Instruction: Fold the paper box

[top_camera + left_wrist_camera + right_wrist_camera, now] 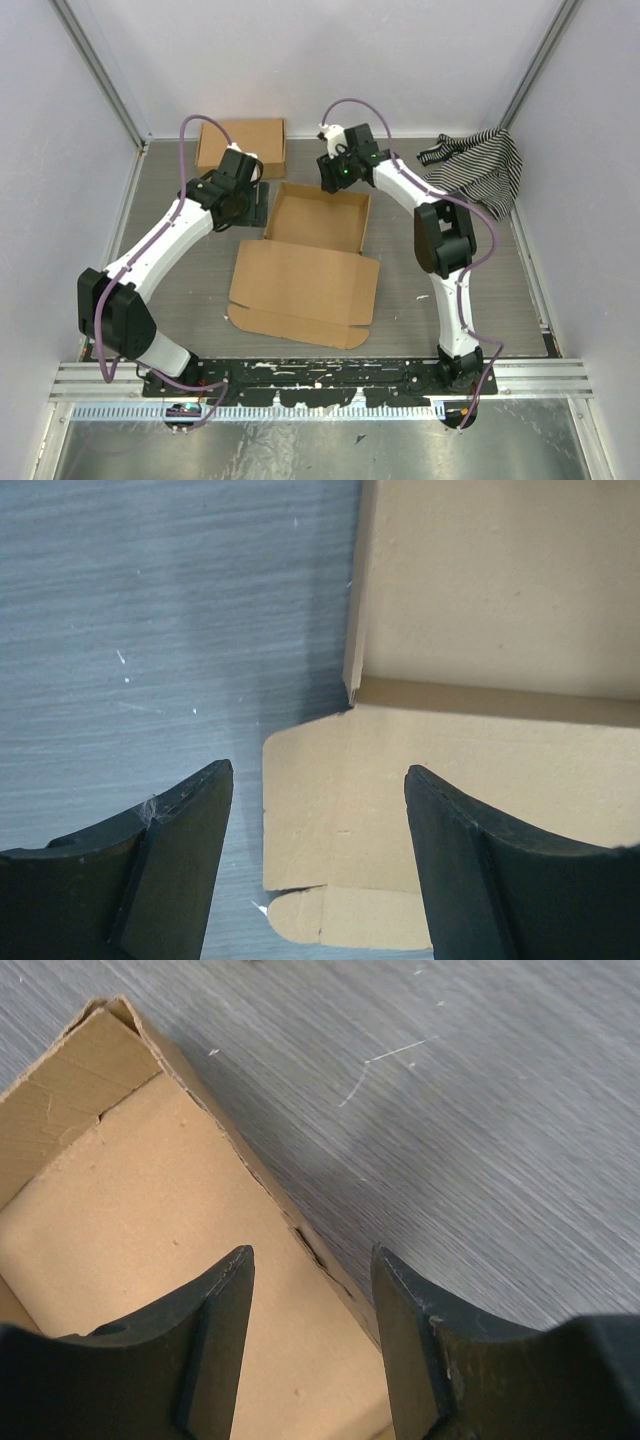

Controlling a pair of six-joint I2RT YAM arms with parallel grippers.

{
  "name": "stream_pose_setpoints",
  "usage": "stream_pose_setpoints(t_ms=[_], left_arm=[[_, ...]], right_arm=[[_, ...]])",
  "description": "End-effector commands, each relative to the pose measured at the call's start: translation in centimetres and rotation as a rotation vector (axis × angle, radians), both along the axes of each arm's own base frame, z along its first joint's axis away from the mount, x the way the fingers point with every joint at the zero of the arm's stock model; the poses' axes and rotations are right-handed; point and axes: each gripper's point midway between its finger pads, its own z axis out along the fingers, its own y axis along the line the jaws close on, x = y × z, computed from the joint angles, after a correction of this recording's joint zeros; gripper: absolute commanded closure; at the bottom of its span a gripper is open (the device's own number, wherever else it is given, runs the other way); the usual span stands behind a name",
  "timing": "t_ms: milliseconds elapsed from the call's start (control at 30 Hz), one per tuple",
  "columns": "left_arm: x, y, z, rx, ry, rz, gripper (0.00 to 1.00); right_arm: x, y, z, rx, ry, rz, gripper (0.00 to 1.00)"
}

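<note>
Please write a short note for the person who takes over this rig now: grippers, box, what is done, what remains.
Left gripper: open, empty, above the left corner of the paper box, where tray meets lid panel.
Right gripper: open, one finger on each side of a tray wall, not closed on it.
Box: mid-table, tray walls up, lid panel flat toward the arm bases.
Done: tray formed. Left: close lid, tuck flaps.
Also there: second brown box far left, striped cloth far right.
</note>
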Motion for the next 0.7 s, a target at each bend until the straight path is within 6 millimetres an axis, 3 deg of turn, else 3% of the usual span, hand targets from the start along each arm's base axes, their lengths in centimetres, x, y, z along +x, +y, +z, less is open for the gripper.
stream_pose_setpoints(t_ms=[0, 167, 333, 467, 667], left_arm=[[-0.7, 1.1, 1.9, -0.015, -0.07, 0.041, 0.25], [-1.4, 1.7, 2.1, -0.011, -0.08, 0.057, 0.25], [-2.2, 1.9, 2.4, -0.022, -0.08, 0.055, 0.32], [-2.8, 1.8, 3.1, -0.052, -0.093, 0.047, 0.38], [-3.6, 1.5, 4.0, -0.092, -0.098, 0.036, 0.46]], right_arm=[[1.2, 1.1, 1.9, -0.011, -0.079, 0.03, 0.44], [1.2, 0.7, 0.0, -0.053, -0.046, -0.044, 0.47], [0.7, -1.3, -1.3, -0.118, -0.001, -0.147, 0.65], [-1.4, -4.2, -1.7, -0.198, 0.023, -0.231, 0.82], [-7.2, -9.7, -1.6, -0.309, 0.148, -0.426, 0.88]])
